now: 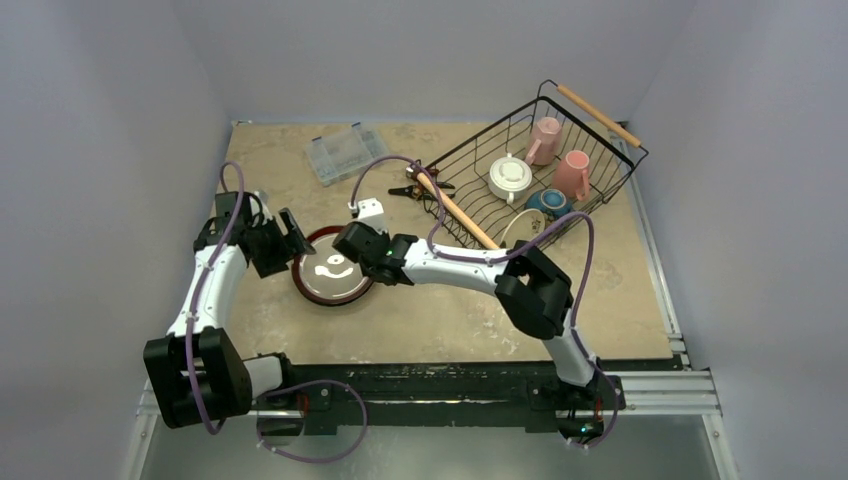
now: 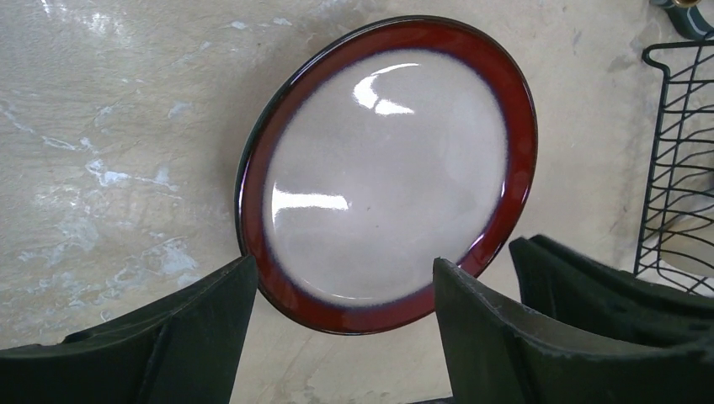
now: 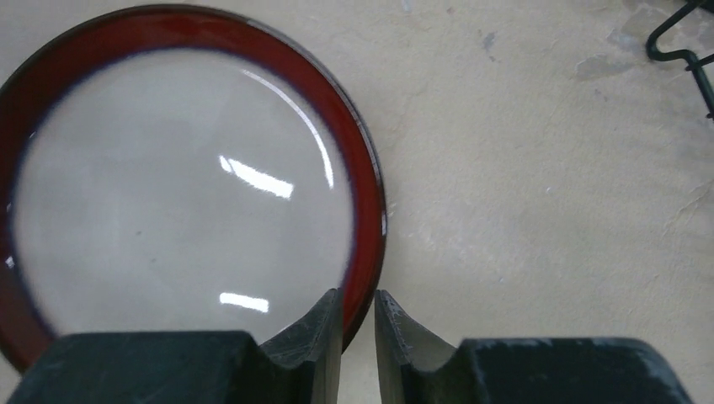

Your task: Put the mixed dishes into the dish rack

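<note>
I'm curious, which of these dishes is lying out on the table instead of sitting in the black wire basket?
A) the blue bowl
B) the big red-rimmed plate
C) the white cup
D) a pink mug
B: the red-rimmed plate lies flat on the table, while the pink mugs, the white cup and the blue bowl sit inside the dish rack.

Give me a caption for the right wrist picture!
Right end effector straddles the rim of the large red-rimmed plate on the table.
</note>
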### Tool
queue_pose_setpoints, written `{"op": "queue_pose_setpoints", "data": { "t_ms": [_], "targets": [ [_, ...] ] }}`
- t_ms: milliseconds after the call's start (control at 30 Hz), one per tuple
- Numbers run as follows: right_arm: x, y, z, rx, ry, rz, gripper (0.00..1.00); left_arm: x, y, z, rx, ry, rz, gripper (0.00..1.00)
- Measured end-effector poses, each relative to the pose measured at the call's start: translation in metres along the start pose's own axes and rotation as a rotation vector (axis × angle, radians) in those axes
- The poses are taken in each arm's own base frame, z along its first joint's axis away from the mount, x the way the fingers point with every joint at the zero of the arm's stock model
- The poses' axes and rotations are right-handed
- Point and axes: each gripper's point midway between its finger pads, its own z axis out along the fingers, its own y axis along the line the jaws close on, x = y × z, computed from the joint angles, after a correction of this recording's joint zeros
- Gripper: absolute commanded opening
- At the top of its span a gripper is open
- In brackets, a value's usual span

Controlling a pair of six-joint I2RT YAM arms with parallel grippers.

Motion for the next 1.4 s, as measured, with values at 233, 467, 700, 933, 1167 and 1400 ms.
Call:
{"op": "queue_pose_setpoints", "data": {
  "t_ms": [233, 467, 700, 933, 1167, 1400],
  "targets": [
    [-0.016, -0.02, 0.019, 0.005, 0.001, 0.05, 0.1, 0.003, -0.007, -0.001, 0.047, 0.019, 0.021, 0.75],
    [-0.02, -0.018, 0.031, -0.053, 0.012, 0.082, 0.06, 0.006, -0.01, 0.0, 0.069, 0.034, 0.033, 0.75],
    [-0.013, -0.012, 0.042, -0.105, 0.043, 0.098, 0.03, 0.012, -0.002, 0.01, 0.04, 0.085, 0.013, 0.77],
    [-0.01, -0.006, 0.046, -0.144, 0.055, 0.109, 0.02, 0.019, 0.004, 0.018, 0.013, 0.13, -0.004, 0.76],
    [-0.008, -0.001, 0.051, -0.168, 0.06, 0.127, 0.02, 0.025, 0.017, 0.022, -0.054, 0.165, -0.021, 0.77],
    [-0.008, 0.005, 0.052, -0.191, 0.061, 0.135, 0.02, 0.004, 0.031, -0.001, -0.167, 0.012, 0.018, 0.86]
  ]
}}
